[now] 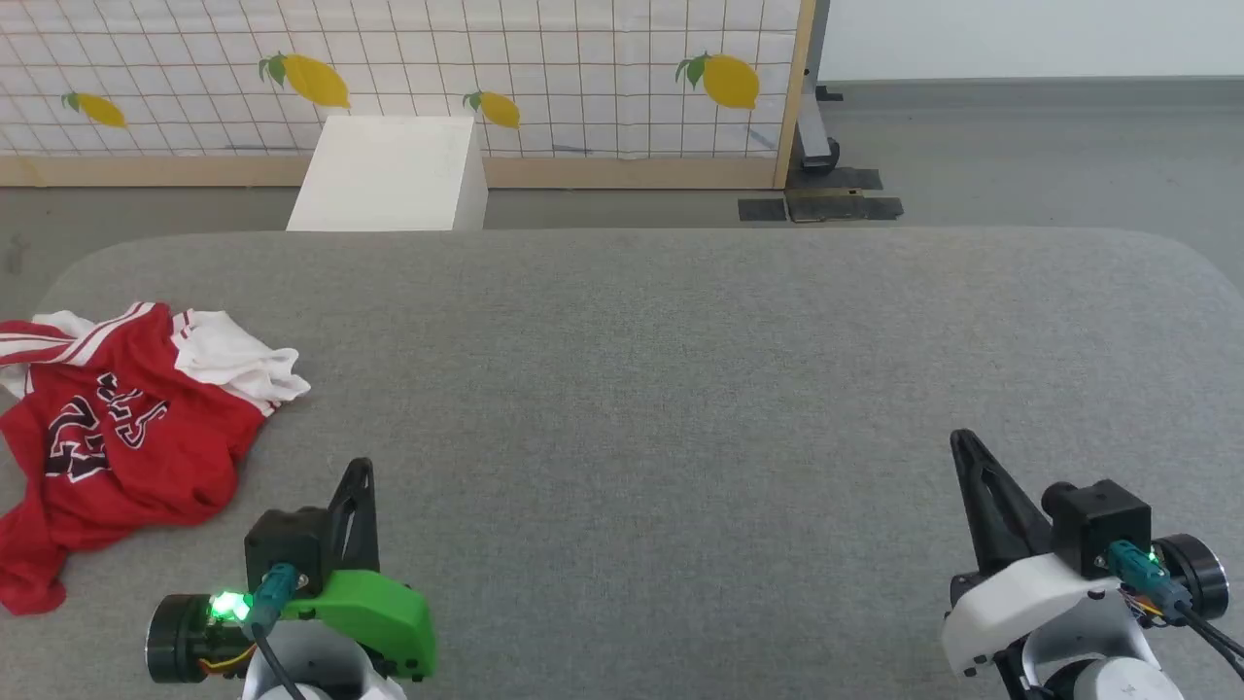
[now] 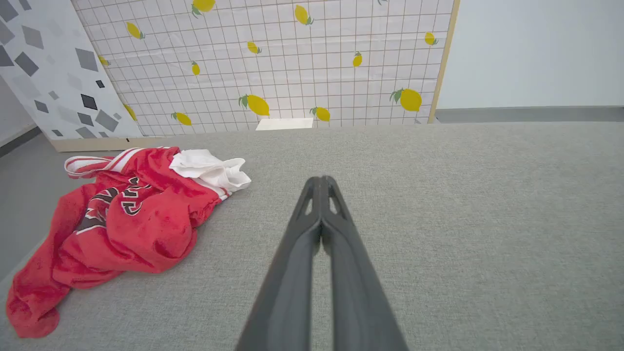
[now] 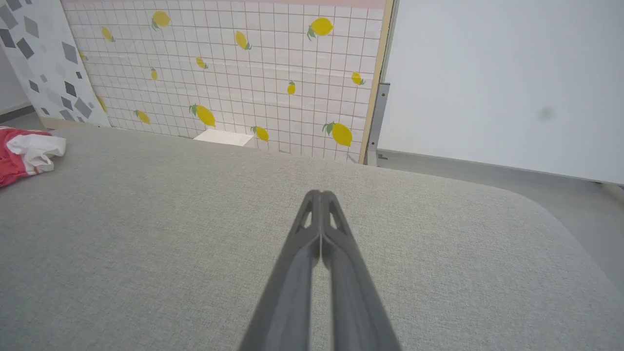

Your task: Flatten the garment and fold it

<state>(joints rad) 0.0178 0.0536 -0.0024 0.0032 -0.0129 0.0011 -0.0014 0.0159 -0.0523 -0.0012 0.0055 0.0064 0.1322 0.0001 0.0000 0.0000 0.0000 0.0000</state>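
The garment (image 1: 117, 437) lies crumpled at the far left of the grey table (image 1: 680, 389), red with white sleeves, striped trim and black lettering; part of it hangs over the left edge. In the left wrist view the garment (image 2: 131, 219) sits left of my fingers, and the right wrist view catches the garment (image 3: 22, 153) at the far left. My left gripper (image 1: 362, 469) is shut and empty, just right of the garment and apart from it. My right gripper (image 1: 962, 439) is shut and empty at the table's lower right. Both pairs of fingers press together, the left gripper (image 2: 321, 179) and the right gripper (image 3: 320, 194) alike.
A white box (image 1: 389, 175) stands on the floor behind the table. A lemon-patterned tiled panel (image 1: 486, 68) with a wooden frame runs along the back. A dark stand base (image 1: 821, 185) sits on the grey floor at the back right.
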